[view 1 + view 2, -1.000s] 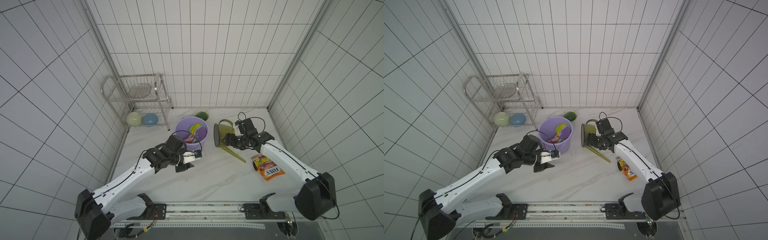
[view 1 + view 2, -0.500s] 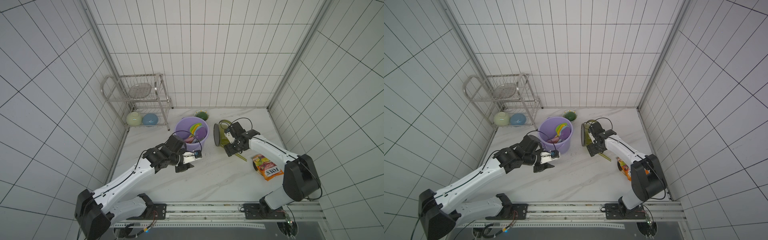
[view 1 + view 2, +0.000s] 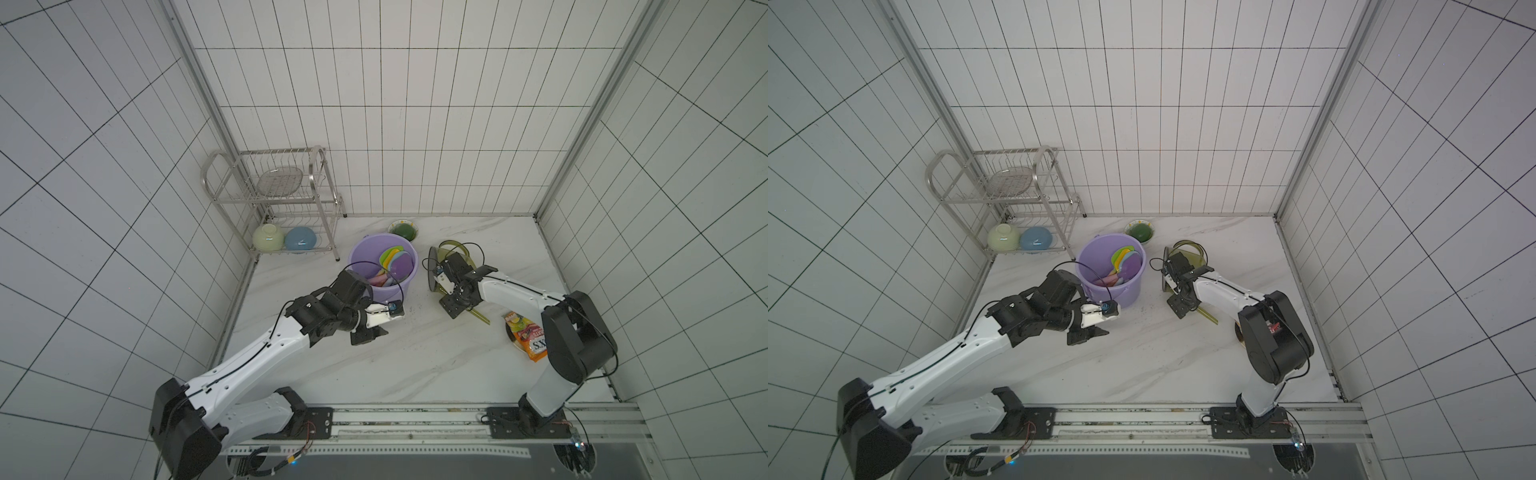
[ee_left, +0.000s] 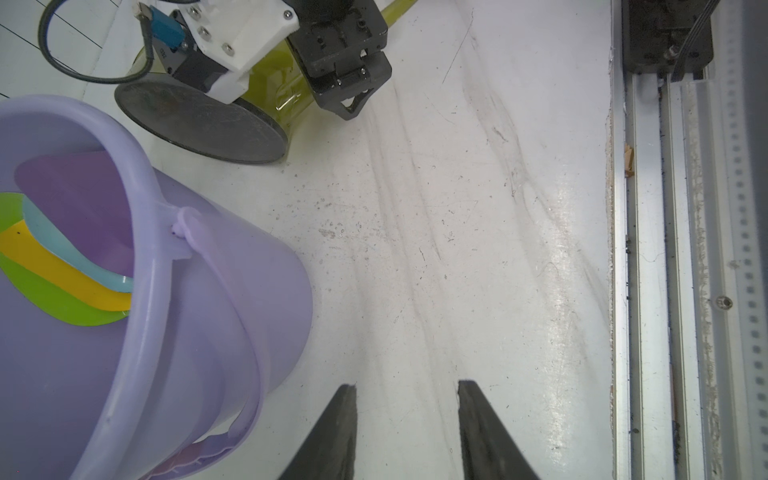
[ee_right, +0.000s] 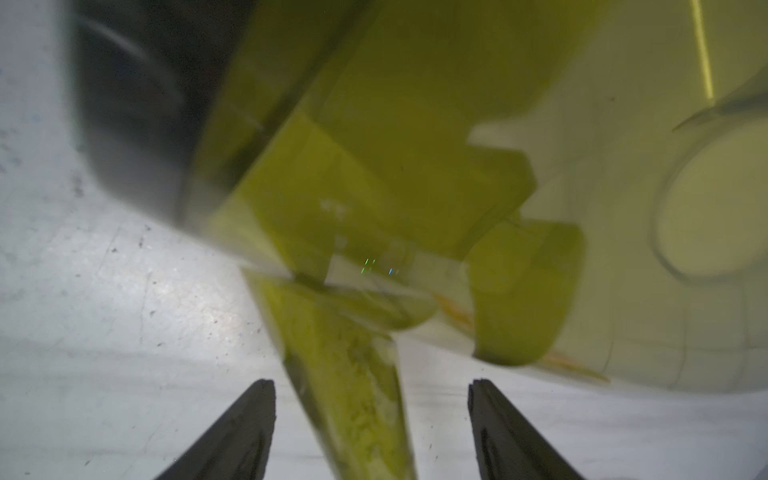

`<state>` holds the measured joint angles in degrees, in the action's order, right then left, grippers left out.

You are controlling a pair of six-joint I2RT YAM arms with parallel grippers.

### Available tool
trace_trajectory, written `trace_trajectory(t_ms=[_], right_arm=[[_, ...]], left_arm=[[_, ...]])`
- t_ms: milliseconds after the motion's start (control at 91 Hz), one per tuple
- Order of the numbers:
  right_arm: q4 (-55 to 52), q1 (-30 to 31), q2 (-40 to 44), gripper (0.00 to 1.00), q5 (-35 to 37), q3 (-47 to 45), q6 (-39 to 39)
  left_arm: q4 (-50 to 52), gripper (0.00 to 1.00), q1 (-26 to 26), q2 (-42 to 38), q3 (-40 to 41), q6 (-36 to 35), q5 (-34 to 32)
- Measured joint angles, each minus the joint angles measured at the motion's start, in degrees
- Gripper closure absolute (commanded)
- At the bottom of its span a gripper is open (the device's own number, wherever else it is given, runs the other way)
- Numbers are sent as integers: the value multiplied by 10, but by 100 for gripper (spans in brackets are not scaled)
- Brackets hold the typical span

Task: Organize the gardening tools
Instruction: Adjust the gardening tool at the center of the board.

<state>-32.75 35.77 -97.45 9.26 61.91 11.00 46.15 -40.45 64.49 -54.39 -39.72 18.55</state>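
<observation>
**Right arm swings down onto the can's spout; left arm idle**

The left gripper [image 3: 376, 332] is where it was a second ago, well above the bench [image 3: 415, 365] beside the lilac bucket [image 3: 390, 291]. Its jaws are apart with nothing between them, as the left wrist view shows. The shovels [image 3: 392, 259] already stand inside the bucket, with green, yellow, teal and purple blades fanned against its wall, so that part of the sorting looks done.

The change is to the right of the bucket. The watering can [image 3: 432, 266] lies on its side on the bench close to the bucket, dark base towards it, and it has not moved. The right gripper [image 3: 452, 306] has. A second ago it reached in over the can's upper side with its arm stretched out. Now the arm is folded in and the gripper points down at the bench, where the spout [image 3: 480, 316] leaves the can's body. In the right wrist view its jaws are apart and the spout runs between them. The picture is blurred, but the spout seems to touch neither jaw.

This is probably the setup for a grip on the can, the one tool still outside the bucket. A thin tapered spout is a slippery hold and could let the can swing when lifted.

The orange snack bag [image 3: 525, 336] lies at the far right, untouched.
</observation>
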Motion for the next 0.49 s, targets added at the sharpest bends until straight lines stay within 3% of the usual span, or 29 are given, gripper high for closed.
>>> trace_trajectory(t_ms=[253, 495], right_arm=[[28, 10, -4, 44, -6, -15, 13], [40, 19, -2, 64, -1, -26, 16]], left_arm=[[2, 58, 0, 1, 0, 0, 0], [4, 58, 0, 1, 0, -2, -3]])
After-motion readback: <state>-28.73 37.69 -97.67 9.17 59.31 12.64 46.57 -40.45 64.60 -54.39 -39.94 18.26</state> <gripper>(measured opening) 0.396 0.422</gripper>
